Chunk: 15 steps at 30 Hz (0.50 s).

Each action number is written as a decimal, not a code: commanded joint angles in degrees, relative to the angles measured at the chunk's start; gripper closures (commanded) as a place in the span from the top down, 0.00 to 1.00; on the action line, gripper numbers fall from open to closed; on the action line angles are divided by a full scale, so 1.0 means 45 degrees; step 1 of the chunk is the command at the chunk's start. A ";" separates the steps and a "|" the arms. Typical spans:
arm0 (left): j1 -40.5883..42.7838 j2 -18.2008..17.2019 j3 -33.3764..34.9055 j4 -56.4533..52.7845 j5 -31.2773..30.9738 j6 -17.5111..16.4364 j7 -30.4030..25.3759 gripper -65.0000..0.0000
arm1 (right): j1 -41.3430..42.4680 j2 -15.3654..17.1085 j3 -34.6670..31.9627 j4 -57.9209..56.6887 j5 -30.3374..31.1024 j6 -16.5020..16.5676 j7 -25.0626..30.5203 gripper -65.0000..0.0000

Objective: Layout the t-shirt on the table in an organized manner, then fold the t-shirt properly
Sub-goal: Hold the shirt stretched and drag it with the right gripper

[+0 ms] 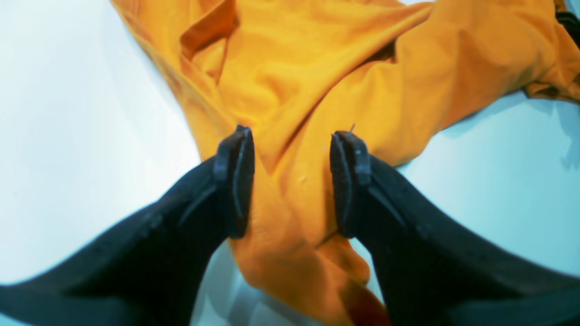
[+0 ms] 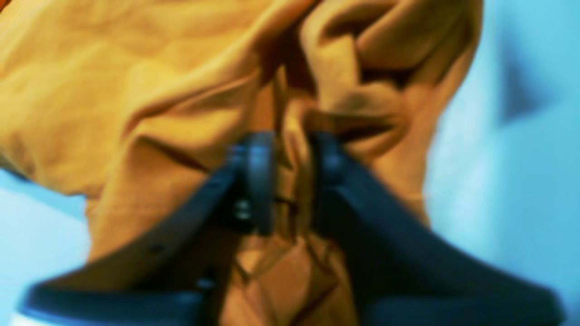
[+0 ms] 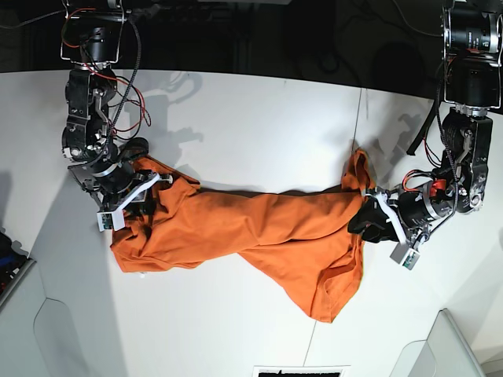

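Note:
The orange t-shirt (image 3: 267, 224) lies crumpled and stretched across the white table (image 3: 259, 118), one end at each arm. My left gripper (image 3: 369, 216) is at its right end in the base view. In the left wrist view the left gripper (image 1: 293, 136) is open, its black fingers standing either side of a ridge of t-shirt (image 1: 317, 68) cloth on the table (image 1: 68, 136). My right gripper (image 3: 149, 196) is at the shirt's left end. The blurred right wrist view shows the right gripper (image 2: 292, 138) with its jaws close together and a fold of the t-shirt (image 2: 136, 90) pinched between them.
A thin dark seam line (image 3: 357, 118) runs across the table from the back to the front. Grey panels stand at the front left (image 3: 20, 314) and front right (image 3: 460, 345) corners. Both arm bases with cables rise at the back corners.

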 commanded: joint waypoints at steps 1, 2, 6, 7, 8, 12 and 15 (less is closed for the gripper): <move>-0.0282 -0.0175 -0.0097 0.0219 -0.0219 -0.0146 -0.0238 0.46 | 0.0282 0.0068 0.0010 0.0384 0.0112 0.0136 0.0335 0.06; -0.0277 -0.0175 -0.0097 0.0214 -0.0185 -0.0146 -0.0233 0.46 | 0.0277 0.0073 0.0010 0.0559 0.0112 0.0146 0.0335 0.00; -0.0223 -0.0180 -0.0097 0.0214 0.0189 -0.0146 -0.0233 0.46 | 0.0277 0.0058 0.0010 0.1651 0.0243 0.0695 0.0325 0.00; -0.0204 -0.0185 -0.0097 0.0214 0.0282 -0.0146 -0.0233 0.46 | 0.0272 0.0010 0.0015 0.2030 0.0359 0.0719 0.0325 0.00; -0.0194 -0.0180 -0.0097 0.0214 0.0369 -0.0146 -0.0238 0.46 | 0.0277 -0.0058 0.0015 0.2433 0.0403 0.0719 0.0325 0.00; -0.0141 -0.0180 -0.0097 0.0214 0.0398 -0.0141 -0.0282 0.46 | 0.0311 -0.0442 0.0015 0.4182 0.0393 0.0719 0.0321 0.00; -0.0131 -0.0180 -0.0097 0.0214 0.0408 -0.0141 -0.0277 0.46 | 0.0379 -0.0563 0.0015 0.4993 0.0393 0.0719 0.0282 0.00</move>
